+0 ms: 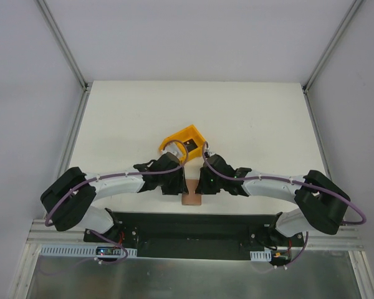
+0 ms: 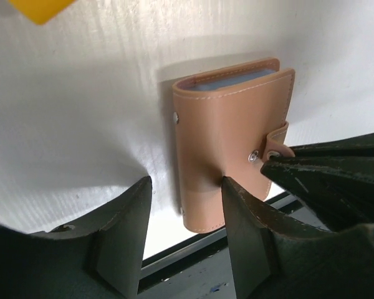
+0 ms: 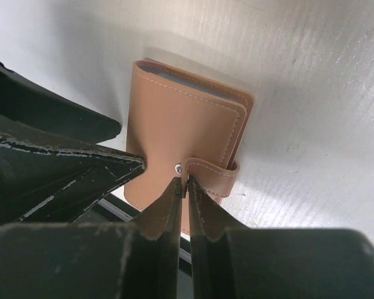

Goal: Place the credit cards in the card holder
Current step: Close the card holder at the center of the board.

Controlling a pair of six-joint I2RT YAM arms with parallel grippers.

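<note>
Card holder (image 2: 227,143) folded shut. Left gripper (image 2: 187,184) spread, one finger on its cover; right gripper (image 3: 184,180) near-closed at tab clasp (image 3: 215,171), grip unconfirmed. Risk: tab pull dragging holder.

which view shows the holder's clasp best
Right wrist: the clasp sits mid-frame, wrapping the closed holder's edge, by the right gripper. Left wrist shows it small, its end behind that gripper. The top view shows much of the brown holder, no clasp.

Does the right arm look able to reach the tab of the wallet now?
Probably yes: the right gripper has its tips at the tab on the wallet, nothing between them; the left gripper stands aside.
</note>
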